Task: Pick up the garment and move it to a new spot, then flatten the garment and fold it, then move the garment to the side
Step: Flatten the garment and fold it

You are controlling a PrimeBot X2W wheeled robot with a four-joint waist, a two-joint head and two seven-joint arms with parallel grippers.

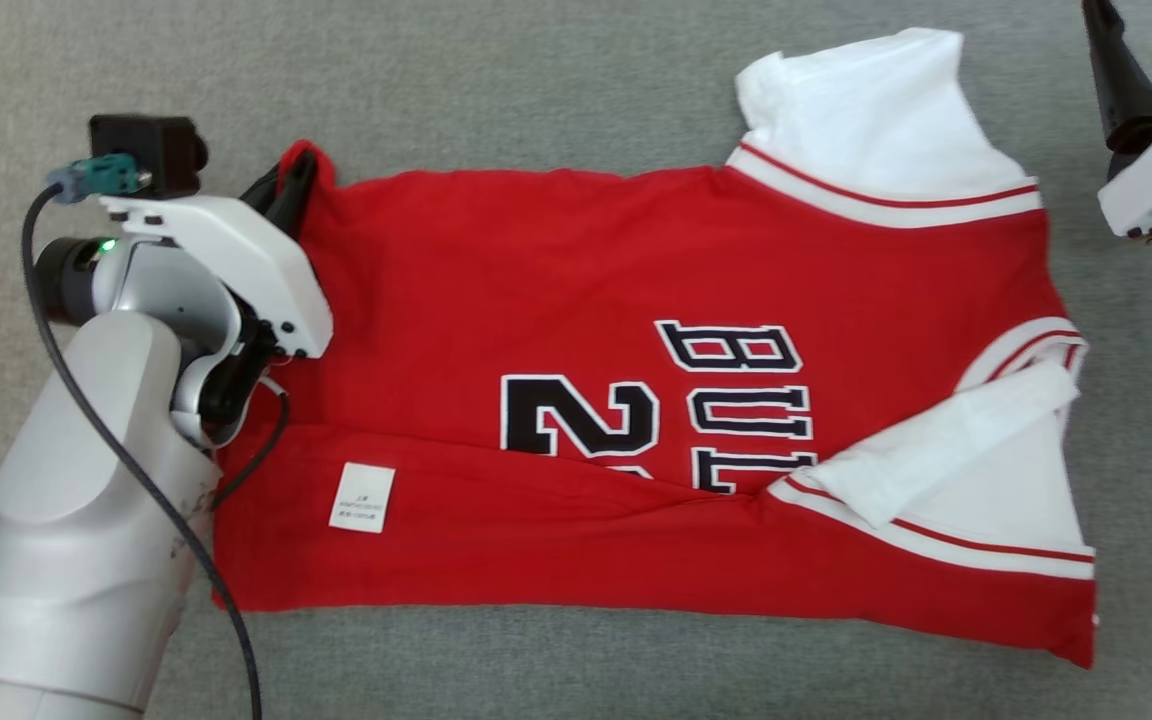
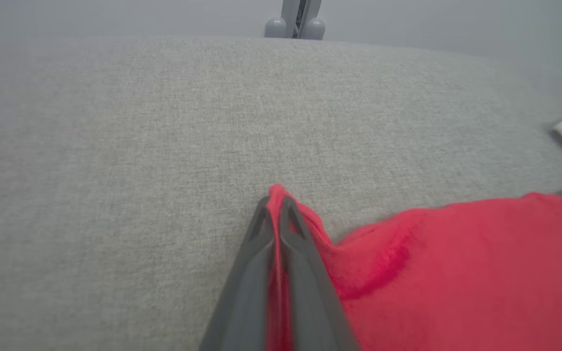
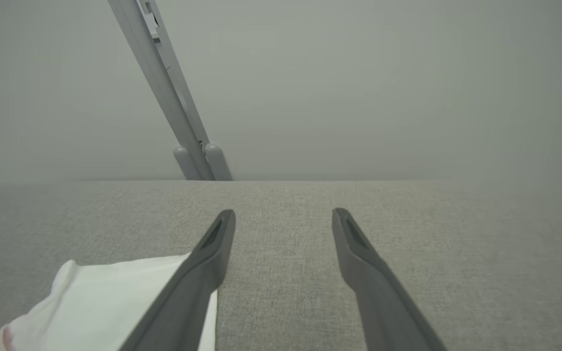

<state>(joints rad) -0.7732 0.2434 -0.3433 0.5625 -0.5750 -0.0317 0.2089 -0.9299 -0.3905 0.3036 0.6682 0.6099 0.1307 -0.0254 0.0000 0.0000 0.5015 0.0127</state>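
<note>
A grey cloth-covered surface (image 1: 536, 90) is seen spread wide, with bare room left beyond the garment's far edge, along its near edge and to its right. The garment (image 1: 586, 260), a red jersey with white sleeves, is laid flat across the middle, hem toward the left, its near side folded over. The left arm (image 1: 86, 520) is reached in from the lower left and bent at the wrist. The left gripper (image 2: 276, 200) is pinched tight on the garment's far-left corner, which is drawn into a small peak. The right gripper (image 3: 283, 214) is held spread wide with nothing between its fingers, over bare surface beside a white sleeve (image 3: 115, 292). A white label (image 1: 363, 497) is shown on the folded part.
</note>
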